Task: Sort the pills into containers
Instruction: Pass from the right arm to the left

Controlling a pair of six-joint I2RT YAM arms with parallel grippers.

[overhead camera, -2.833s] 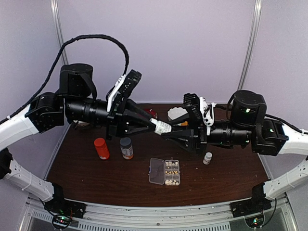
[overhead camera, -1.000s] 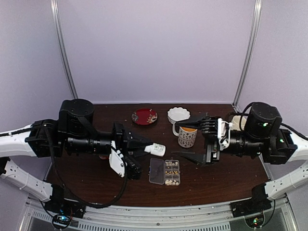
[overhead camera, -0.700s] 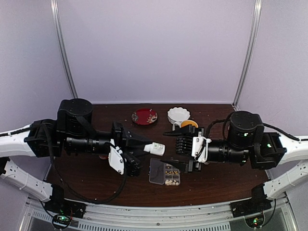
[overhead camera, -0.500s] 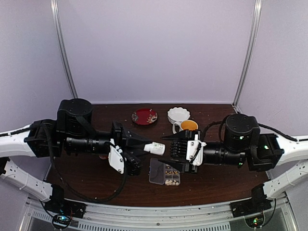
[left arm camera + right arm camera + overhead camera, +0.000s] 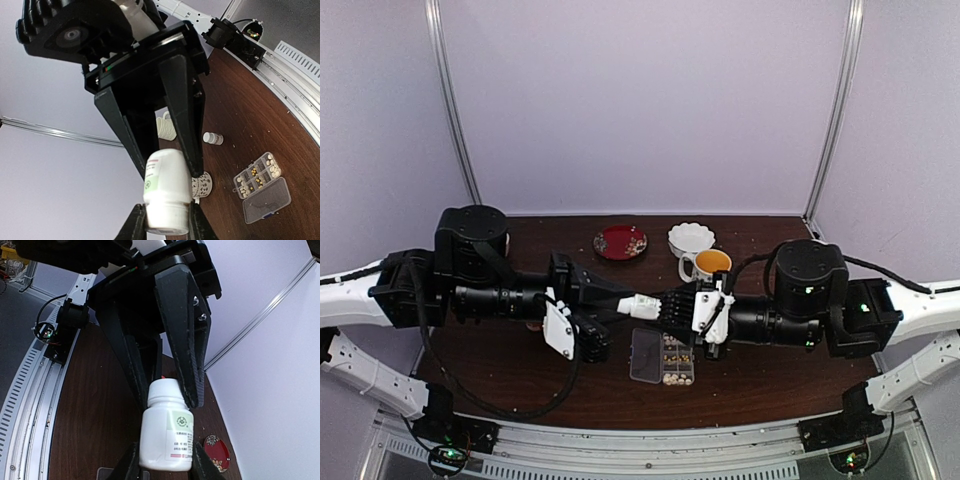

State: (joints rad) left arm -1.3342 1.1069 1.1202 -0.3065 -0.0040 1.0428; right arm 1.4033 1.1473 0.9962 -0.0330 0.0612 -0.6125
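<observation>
Above the pill box point(image 5: 645, 368), the left gripper point(image 5: 165, 222) is clamped on the cap end of a white bottle point(image 5: 167, 432) held level in the air. The right gripper point(image 5: 165, 462) has its fingers narrowed against the bottle's body. Well below both, the pills point(image 5: 241, 179) lie in the box's open cells point(image 5: 257, 181), with its lid flat on the box's left side

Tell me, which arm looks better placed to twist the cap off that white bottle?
Probably left: the left gripper pinches the white bottle at its cap; the right gripper grips its labelled body.
</observation>
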